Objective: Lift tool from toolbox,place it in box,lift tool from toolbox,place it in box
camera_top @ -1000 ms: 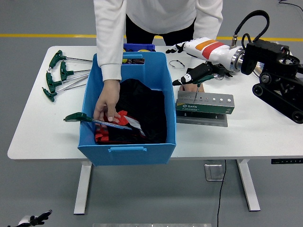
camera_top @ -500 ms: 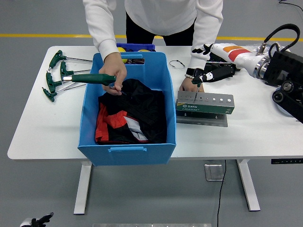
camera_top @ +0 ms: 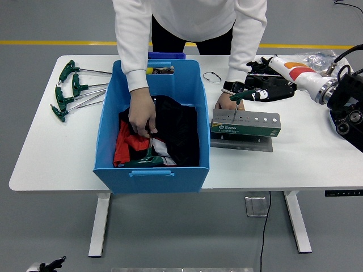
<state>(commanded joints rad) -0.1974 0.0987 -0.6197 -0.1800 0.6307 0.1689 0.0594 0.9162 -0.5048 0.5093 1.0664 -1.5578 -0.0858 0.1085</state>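
I'm gripping a green T-handle tool (camera_top: pixel 245 94) in my right hand (camera_top: pixel 262 92), its shaft seated in the grey toolbox (camera_top: pixel 245 123). Lifting step not yet underway. Next I'm judging: pull straight up, carry left over the blue box (camera_top: pixel 108 113), where a person's hand (camera_top: pixel 142 120) is reaching.

Lighting bright, even and diffuse from overhead, soft shadow beneath the white table (camera_top: pixel 317 161) toward 6 o'clock, no glare, focus sharp, slight blur on the person's hand (camera_top: pixel 142 119).
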